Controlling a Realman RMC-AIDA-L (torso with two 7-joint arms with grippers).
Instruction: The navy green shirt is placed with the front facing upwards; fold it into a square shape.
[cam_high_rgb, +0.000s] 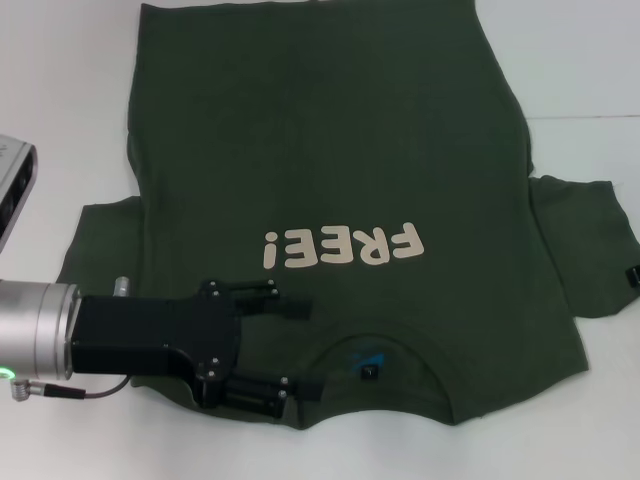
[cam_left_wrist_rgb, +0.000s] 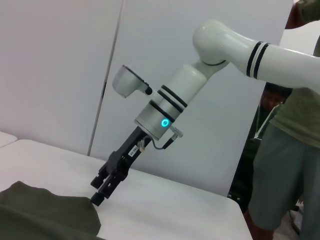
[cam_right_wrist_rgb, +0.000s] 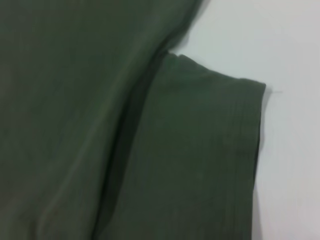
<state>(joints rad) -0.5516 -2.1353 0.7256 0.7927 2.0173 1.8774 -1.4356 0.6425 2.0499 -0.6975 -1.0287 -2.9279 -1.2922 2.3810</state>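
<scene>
The left claw (cam_high_rgb: 300, 345) hovers over the near shoulder of the shirt (cam_high_rgb: 330, 180), just left of the collar (cam_high_rgb: 385, 350), fingers spread apart with cloth lying between and under them. The shirt lies flat on the white bench (cam_high_rgb: 590, 80), front up, collar nearest, its long axis running away to the far hem. Right of the collar, the right claw (cam_left_wrist_rgb: 102, 192) touches the sleeve's outer edge (cam_high_rgb: 615, 240); it is open, not gripping.
</scene>
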